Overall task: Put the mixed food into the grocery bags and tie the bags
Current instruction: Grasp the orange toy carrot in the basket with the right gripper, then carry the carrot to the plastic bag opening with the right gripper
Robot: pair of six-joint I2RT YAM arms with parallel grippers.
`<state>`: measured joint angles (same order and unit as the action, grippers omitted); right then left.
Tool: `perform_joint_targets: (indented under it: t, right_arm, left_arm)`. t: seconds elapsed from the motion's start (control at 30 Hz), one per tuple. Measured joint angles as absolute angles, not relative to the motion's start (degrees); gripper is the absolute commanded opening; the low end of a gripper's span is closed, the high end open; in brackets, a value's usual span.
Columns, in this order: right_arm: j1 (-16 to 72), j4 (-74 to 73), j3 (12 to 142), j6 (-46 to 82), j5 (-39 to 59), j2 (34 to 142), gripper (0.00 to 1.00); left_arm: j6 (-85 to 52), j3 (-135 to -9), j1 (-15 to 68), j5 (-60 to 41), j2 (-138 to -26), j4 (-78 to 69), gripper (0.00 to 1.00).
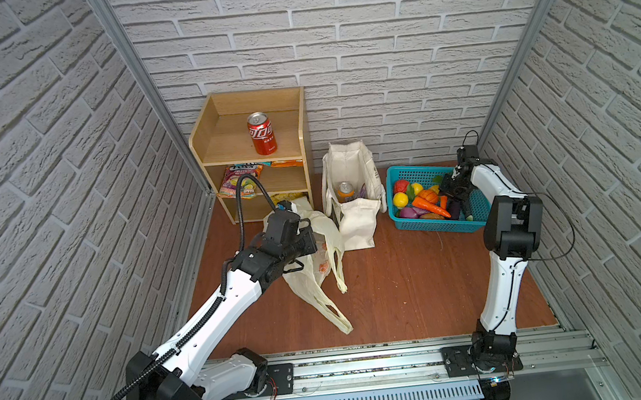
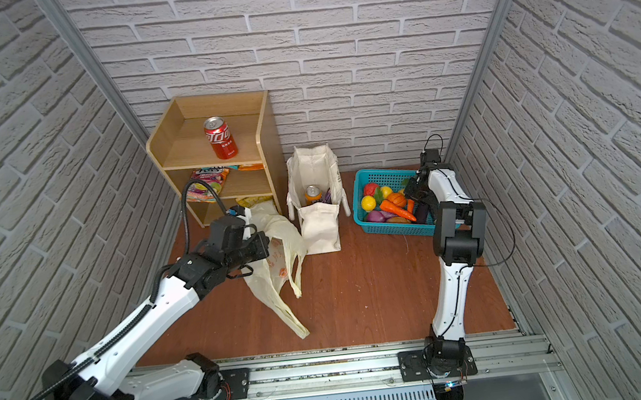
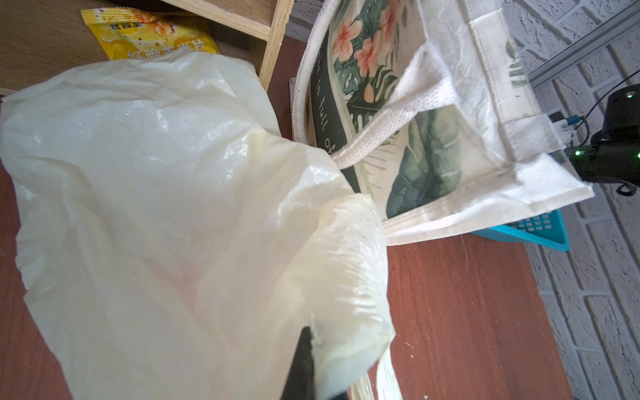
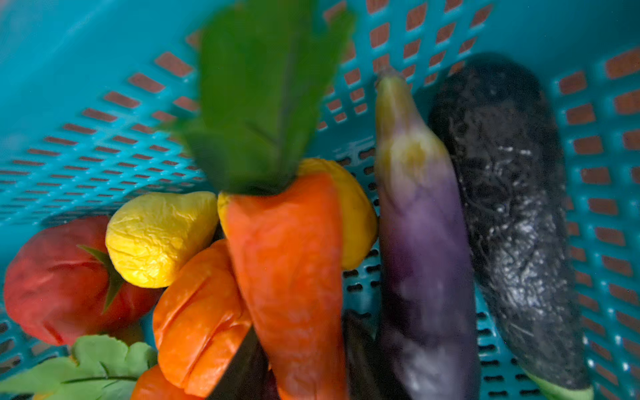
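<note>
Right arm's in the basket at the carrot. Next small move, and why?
Probably finish closing the right gripper on the carrot before lifting. Its fingers flank the carrot's body in the turquoise basket, but whether the grip is firm isn't clear. The left gripper pinches the plastic bag at its rim, so the drop-off seems ready.

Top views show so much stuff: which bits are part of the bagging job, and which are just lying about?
Part of the job: canvas tote; plastic bag; orange soda can and purple packet, both already inside the tote; carrot, lying in the turquoise basket.

Just lying about: red cola can; wooden shelf; snack packets on it; turquoise basket; tomato; eggplants.
</note>
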<state>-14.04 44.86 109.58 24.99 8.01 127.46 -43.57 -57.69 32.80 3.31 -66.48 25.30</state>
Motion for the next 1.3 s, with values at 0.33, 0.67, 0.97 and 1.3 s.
perform_joint_targets:
  t: [0.33, 0.67, 0.97, 1.3]
  right_arm:
    - [-14.0, 44.7, 110.9, 25.7, 10.5, 125.2, 0.16]
    - [-13.7, 38.4, 101.0, 29.2, 15.7, 107.6, 0.16]
    - [-3.8, 34.5, 82.1, 29.3, 21.1, 86.7, 0.16]
    - [31.2, 33.8, 70.0, 27.7, 23.1, 69.5, 0.16]
  left_arm:
    - [-43.5, -57.7, 32.8, 3.4, -66.4, 25.8, 0.00]
    - [-42.7, -57.8, 32.4, 4.5, -65.3, 27.6, 0.00]
    - [-40.5, -59.8, 31.7, 4.3, -66.7, 30.0, 0.00]
    - [-37.5, -63.6, 31.0, 3.4, -70.3, 33.0, 0.00]
